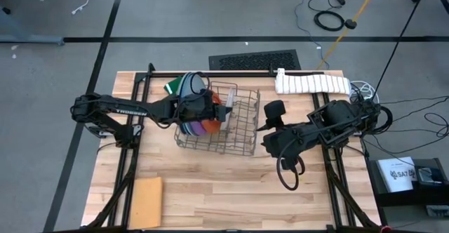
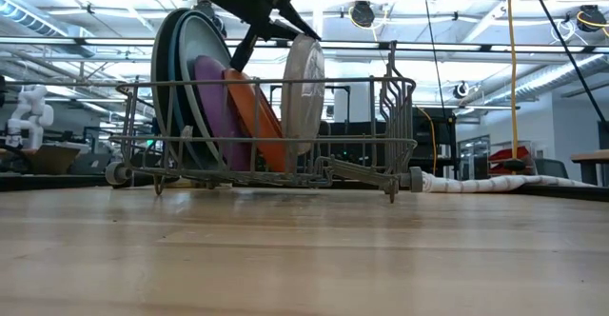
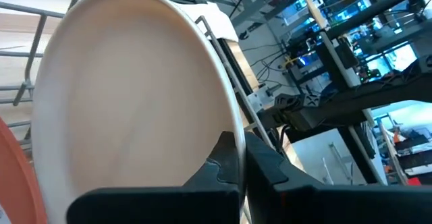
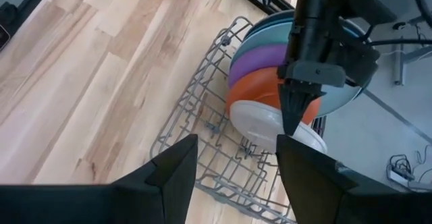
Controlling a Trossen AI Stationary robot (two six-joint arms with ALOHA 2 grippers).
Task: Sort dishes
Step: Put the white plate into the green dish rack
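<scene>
Left claw (image 2: 297, 29) clamps the light grey plate's (image 2: 304, 92) rim in the rack (image 2: 381, 126); loosened, it may tip; right claw (image 4: 236, 163) gapes idle.

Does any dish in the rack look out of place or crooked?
Nothing stands out. All plates stand on edge in the wire rack; only the light grey plate stands slightly apart from the others, pinched at its rim by the left gripper.

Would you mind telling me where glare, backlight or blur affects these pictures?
Low view: bright ceiling lights behind the wire rack leave the arm above it nearly a silhouette. Left wrist view: the light grey plate fills much of the left half of the frame, soft, and the monitors behind glow blue. High view: evenly lit.
</scene>
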